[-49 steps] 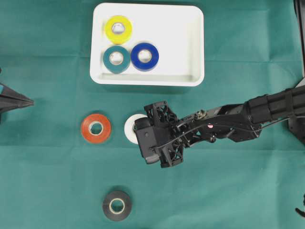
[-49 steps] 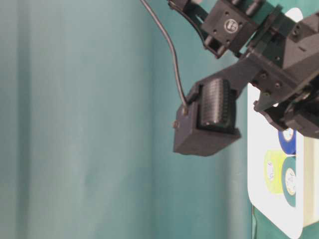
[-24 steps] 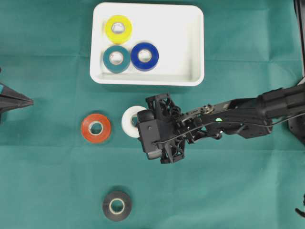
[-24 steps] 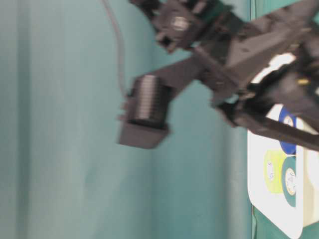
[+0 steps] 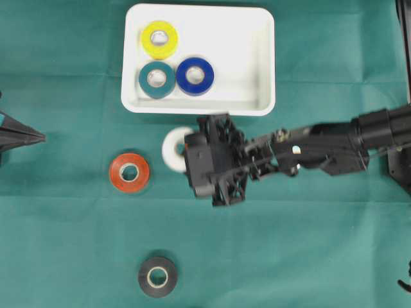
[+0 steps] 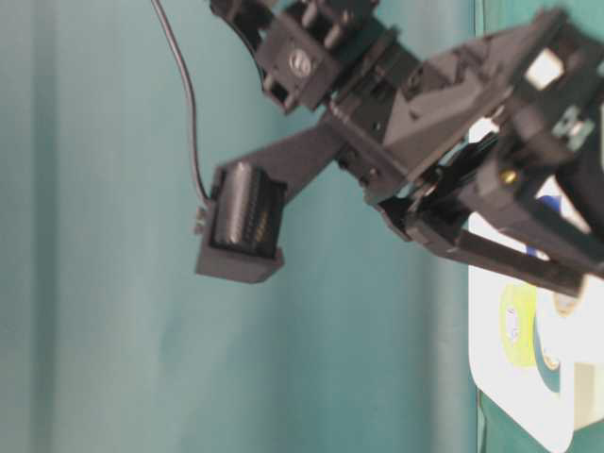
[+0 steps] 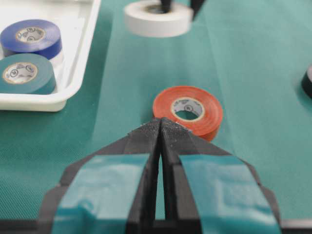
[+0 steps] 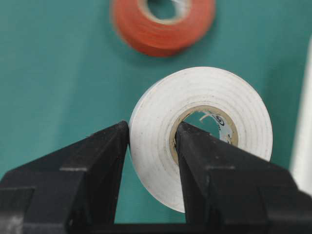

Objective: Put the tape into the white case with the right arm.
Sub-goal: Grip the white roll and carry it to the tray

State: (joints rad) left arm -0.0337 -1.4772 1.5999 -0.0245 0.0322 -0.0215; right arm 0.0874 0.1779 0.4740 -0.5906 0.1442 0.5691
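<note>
The right gripper (image 8: 152, 134) clamps its jaws on the white tape (image 8: 204, 126) — one inside the core, one outside. The roll hangs tilted near the white case (image 5: 263, 64). The left gripper (image 7: 160, 127) sits with jaws pressed together — nothing held.

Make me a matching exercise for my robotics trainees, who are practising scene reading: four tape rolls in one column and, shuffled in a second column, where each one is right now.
Column 1:
1. white tape
2. orange tape
3. black tape
4. yellow tape

Column 2:
A. inside the white case, beside the blue and teal rolls
B. pinched through its wall by the right gripper, one finger in the core and one outside
C. flat on the cloth, just ahead of the shut left gripper
D. flat on the cloth, nearest the bottom edge of the overhead view

Pairs: 1-B, 2-C, 3-D, 4-A
</note>
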